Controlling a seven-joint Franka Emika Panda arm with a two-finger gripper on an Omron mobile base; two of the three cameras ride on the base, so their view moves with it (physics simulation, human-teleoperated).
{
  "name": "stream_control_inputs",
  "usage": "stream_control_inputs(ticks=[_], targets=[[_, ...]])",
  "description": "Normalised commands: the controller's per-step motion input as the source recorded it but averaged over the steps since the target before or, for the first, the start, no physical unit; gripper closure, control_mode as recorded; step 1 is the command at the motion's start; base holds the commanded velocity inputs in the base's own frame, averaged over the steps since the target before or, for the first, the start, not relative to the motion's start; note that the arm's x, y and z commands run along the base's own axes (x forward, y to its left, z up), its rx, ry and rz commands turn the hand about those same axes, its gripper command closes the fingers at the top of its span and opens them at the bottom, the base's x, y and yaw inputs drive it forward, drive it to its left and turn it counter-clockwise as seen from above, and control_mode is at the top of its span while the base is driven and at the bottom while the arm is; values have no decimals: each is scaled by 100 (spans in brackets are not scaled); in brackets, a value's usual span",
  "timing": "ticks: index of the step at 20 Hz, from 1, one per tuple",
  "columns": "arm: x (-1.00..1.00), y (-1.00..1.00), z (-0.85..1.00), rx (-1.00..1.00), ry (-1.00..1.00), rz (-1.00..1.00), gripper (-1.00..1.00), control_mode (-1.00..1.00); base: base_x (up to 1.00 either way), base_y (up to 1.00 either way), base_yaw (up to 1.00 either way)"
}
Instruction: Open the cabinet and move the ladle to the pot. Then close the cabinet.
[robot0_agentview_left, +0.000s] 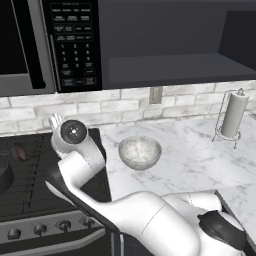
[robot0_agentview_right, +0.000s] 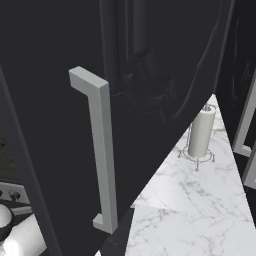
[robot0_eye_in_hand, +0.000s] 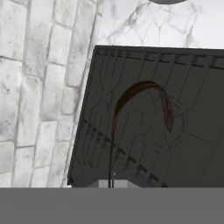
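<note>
The table at centre right looks like polished white marble with grey veins. Behind it, the wall is rough whitish brick. The cabinet door filling the right base view is matt charcoal, its bar handle satin grey metal. The bowl is speckled, translucent glass. The ladle, mid-frame in the hand view, has a dull brown sheen.

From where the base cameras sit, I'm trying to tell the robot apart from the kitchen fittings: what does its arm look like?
The arm is glossy white, built of thick rounded links. Dark charcoal bands mark the joints, one near the base at lower right, another along the bend over the stove. One link ends in a round black cap with a small bright highlight. No cables or printed markings can be made out.
</note>
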Motion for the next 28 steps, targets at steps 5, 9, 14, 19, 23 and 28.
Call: stream_control_inputs(ticks=[5, 9, 14, 19, 23, 28], targets=[[5, 30, 0, -6, 0, 0, 100, -100, 0, 0, 0], [6, 22, 0, -4, 0, 0, 100, -100, 0, 0, 0], [1, 0, 0, 0, 2, 0, 100, -100, 0, 0, 0], [0, -15, 2, 2, 1, 0, 100, -100, 0, 0, 0], [-5, -32, 2, 3, 0, 0, 100, -100, 0, 0, 0], [-17, -28, 2, 2, 0, 0, 100, -100, 0, 0, 0]])
